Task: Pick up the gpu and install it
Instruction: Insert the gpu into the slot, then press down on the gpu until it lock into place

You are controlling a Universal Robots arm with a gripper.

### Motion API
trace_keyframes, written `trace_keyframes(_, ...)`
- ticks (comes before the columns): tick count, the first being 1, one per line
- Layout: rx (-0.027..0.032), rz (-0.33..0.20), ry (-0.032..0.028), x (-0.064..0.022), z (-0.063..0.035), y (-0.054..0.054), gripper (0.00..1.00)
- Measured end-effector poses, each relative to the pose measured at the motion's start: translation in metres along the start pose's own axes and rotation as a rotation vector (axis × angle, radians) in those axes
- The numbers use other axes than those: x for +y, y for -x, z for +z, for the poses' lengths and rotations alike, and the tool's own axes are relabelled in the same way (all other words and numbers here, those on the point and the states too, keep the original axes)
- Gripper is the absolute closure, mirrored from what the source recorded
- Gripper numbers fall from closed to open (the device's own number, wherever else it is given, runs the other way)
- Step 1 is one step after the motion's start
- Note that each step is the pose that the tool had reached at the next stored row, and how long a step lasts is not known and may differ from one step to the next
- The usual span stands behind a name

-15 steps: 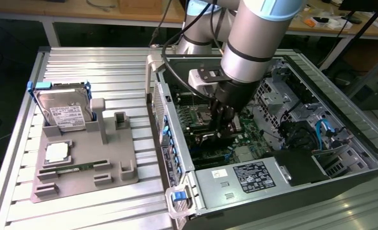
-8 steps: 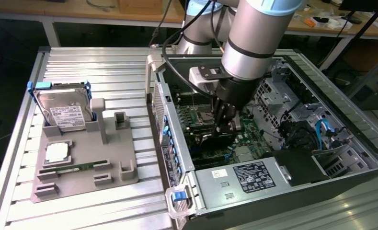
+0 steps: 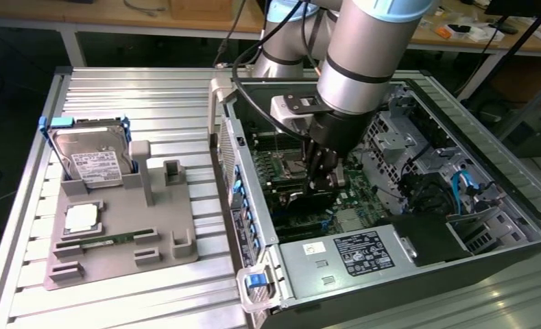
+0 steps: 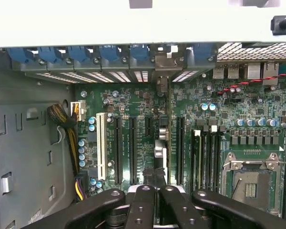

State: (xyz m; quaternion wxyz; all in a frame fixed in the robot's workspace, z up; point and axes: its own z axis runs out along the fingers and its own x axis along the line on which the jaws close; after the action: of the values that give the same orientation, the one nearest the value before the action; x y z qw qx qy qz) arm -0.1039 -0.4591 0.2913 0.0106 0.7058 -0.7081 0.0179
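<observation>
One arm reaches steeply down into the open computer case [image 3: 489, 205] in front of you, wrist nearly vertical, forearm leaning in from above the case's far side. Your gripper [image 3: 328, 179] sits low over the motherboard [image 4: 133, 105], fingers [image 4: 143, 205] pressed together on the gpu [image 4: 160, 143], which stands on edge directly beneath them. You see that card in the wrist view as a thin vertical strip running from the fingertips toward the blue-clipped bracket slots [image 4: 109, 55], between two black expansion slots [image 4: 132, 148]. Beside the gripper lies the bare CPU socket [image 4: 250, 183]. Well away from it, outside the case, the hard drive [image 3: 92, 157] stands in its grey fixture [image 3: 124, 240].
</observation>
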Motion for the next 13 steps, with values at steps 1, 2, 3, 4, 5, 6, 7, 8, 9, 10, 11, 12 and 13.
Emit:
trace_keyframes(1, 0.0000, 0.000, 0.0000, 0.0000, 0.0000, 0.000, 0.89)
trace_keyframes(2, 0.0000, 0.000, 0.0000, 0.0000, 0.0000, 0.000, 0.89)
trace_keyframes(3, -0.0001, 0.000, 0.0000, 0.0000, 0.0000, 0.000, 0.89)
trace_keyframes(4, 0.0000, 0.000, 0.0000, 0.0000, 0.0000, 0.000, 0.89)
trace_keyframes(5, 0.0000, 0.000, 0.0000, 0.0000, 0.0000, 0.000, 0.89)
trace_keyframes(6, -0.0001, 0.000, 0.0000, 0.0004, 0.0000, 0.000, 0.89)
trace_keyframes(7, 0.0001, 0.000, -0.0001, 0.0043, 0.0000, 0.000, 0.89)
trace_keyframes(8, -0.0001, 0.000, -0.0003, 0.0101, 0.0000, 0.002, 0.89)
trace_keyframes(9, -0.0001, 0.000, -0.0003, 0.0133, 0.0001, 0.003, 0.89)
trace_keyframes(10, -0.0001, 0.000, -0.0004, 0.0164, 0.0003, 0.003, 0.89)
trace_keyframes(11, -0.0004, 0.000, -0.0005, 0.0194, 0.0008, 0.004, 0.89)
trace_keyframes(12, -0.0003, 0.000, -0.0007, 0.0222, 0.0014, 0.005, 0.89)
trace_keyframes(13, -0.0002, 0.001, -0.0006, 0.0249, 0.0023, 0.005, 0.89)
